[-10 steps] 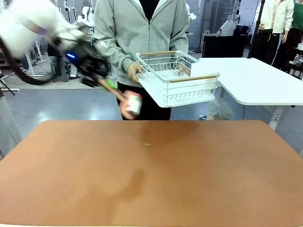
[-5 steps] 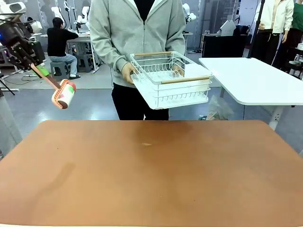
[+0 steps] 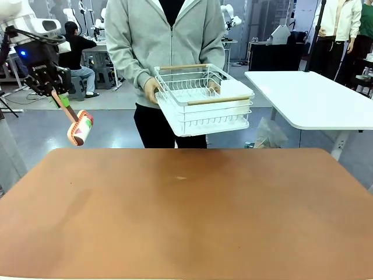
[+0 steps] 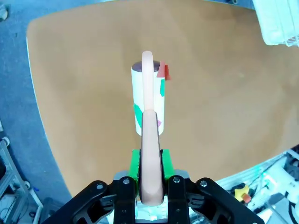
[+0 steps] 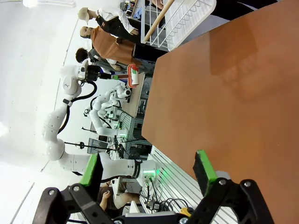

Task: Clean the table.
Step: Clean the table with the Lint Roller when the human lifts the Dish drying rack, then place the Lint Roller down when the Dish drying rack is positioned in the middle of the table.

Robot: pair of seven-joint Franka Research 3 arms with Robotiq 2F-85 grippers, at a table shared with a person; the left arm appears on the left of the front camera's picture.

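Observation:
The table [image 3: 186, 216] is a wide reddish-brown top with nothing lying on it. My left gripper [image 3: 58, 95] hangs above the left part of the table, shut on the pink handle of a lint roller [image 3: 81, 128]. The roller's white drum with red and green patches points down and to the right, above the table top. In the left wrist view the green pads [image 4: 134, 163] clamp the handle, and the lint roller [image 4: 148, 95] hangs above the table [image 4: 210, 116]. My right gripper [image 5: 147, 169] stands open with nothing between its fingers, beside the table [image 5: 229, 93].
A person in a grey hoodie stands at the far edge and holds a white wire rack [image 3: 204, 99] with wooden handles in both hands, above the table's far side. A glossy white table [image 3: 309, 99] stands at the back right.
My left arm has swung from near the middle out to the far left, carrying the lint roller. The person has shifted the rack slightly to the left.

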